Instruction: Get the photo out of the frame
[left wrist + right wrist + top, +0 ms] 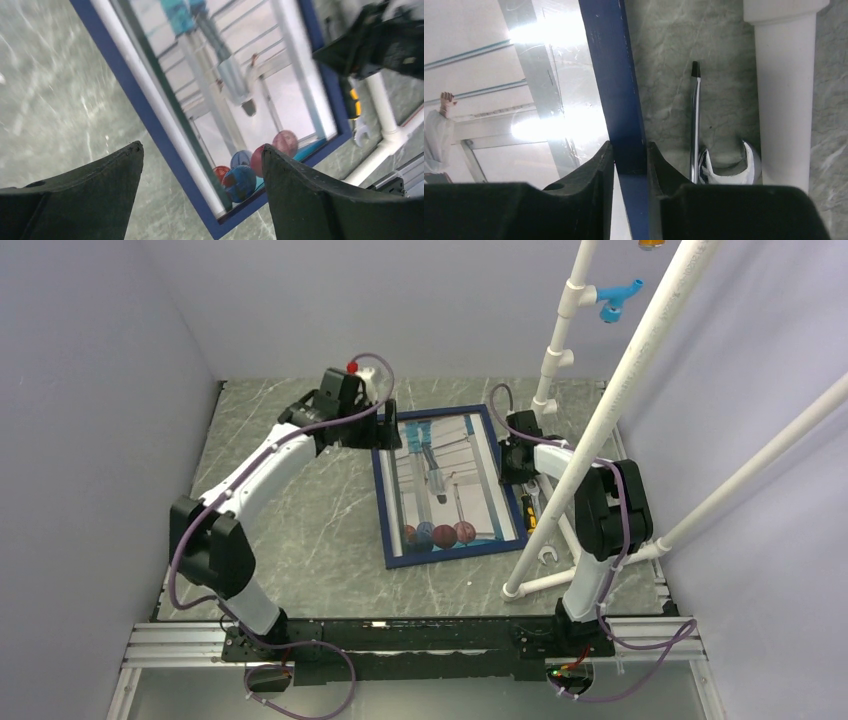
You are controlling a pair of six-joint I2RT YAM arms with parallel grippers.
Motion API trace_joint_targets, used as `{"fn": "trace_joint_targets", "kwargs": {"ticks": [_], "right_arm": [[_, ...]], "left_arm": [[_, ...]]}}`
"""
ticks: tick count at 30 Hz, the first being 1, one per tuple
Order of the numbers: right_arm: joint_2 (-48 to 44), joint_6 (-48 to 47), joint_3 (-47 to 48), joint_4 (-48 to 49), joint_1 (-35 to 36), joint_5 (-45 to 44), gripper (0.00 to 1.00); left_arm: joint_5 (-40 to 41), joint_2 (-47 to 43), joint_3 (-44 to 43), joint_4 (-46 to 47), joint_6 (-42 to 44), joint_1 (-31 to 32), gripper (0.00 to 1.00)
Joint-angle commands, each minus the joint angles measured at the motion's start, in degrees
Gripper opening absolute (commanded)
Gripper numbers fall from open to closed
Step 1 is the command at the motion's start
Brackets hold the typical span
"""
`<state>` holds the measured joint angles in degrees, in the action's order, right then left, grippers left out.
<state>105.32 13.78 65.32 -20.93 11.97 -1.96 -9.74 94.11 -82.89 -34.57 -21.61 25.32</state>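
Your right pincer (pixel 630 150) pinches the right rail of the frame (pixel 610 65), a thin navy rim lying flat on the table (pixel 300 520). Inside it sits the photo (pixel 448 485): white columns, teal water, red and blue balls. Your left pincer (pixel 200 146) hangs spread above the frame's left rail. Glare washes out much of the print in the right wrist view.

I read no legible text, label, brand or number on the photo (pixel 445 480), the frame (pixel 381 500), or elsewhere.

White pipes (pixel 620 400), screwdriver (pixel 695 120), wrench (pixel 726 176) crowd frame (pixel 616 75)'s right edge; tabletop (pixel 320 530) left of frame open.
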Motion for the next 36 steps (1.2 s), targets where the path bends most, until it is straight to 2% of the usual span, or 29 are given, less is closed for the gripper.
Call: {"fn": "trace_joint_targets", "kwargs": {"ticks": [1,4,8,15,22,26,30,36], "right_arm": [[1.9,-2.6,2.4,-0.5,1.0,-5.2,0.19],[1.1,-4.2,3.2,-1.1,2.1,-6.5,0.14],[0.1,-5.5,4.9,-3.0,2.2,-7.1,0.01],[-1.8,-6.8,9.2,-7.1,3.0,-6.0,0.00],[-3.0,-5.7,14.7,-11.7,5.0,-0.4,0.00],[-3.6,-1.7,14.7,-10.0,7.1,2.9,0.00],[-4.2,3.0,12.2,-5.7,8.8,6.1,0.00],[-4.7,7.1,9.5,-0.2,11.7,9.3,0.00]], "left_arm": [[0.1,-3.2,-6.5,-3.0,6.7,-1.0,0.90],[0.8,-3.5,-5.9,-2.3,8.4,-2.1,0.90],[-1.7,-4.5,-0.7,1.1,8.2,-4.2,0.89],[-3.8,-2.2,2.4,1.9,7.5,-4.9,0.89],[-5.2,-4.4,4.6,4.1,7.0,-4.9,0.87],[-10.9,-5.9,6.9,7.4,1.4,-4.9,0.86],[-18.5,-5.7,9.9,15.9,-8.1,-5.1,0.86],[-26.6,1.7,11.1,31.0,-22.9,-5.3,0.83]]}}
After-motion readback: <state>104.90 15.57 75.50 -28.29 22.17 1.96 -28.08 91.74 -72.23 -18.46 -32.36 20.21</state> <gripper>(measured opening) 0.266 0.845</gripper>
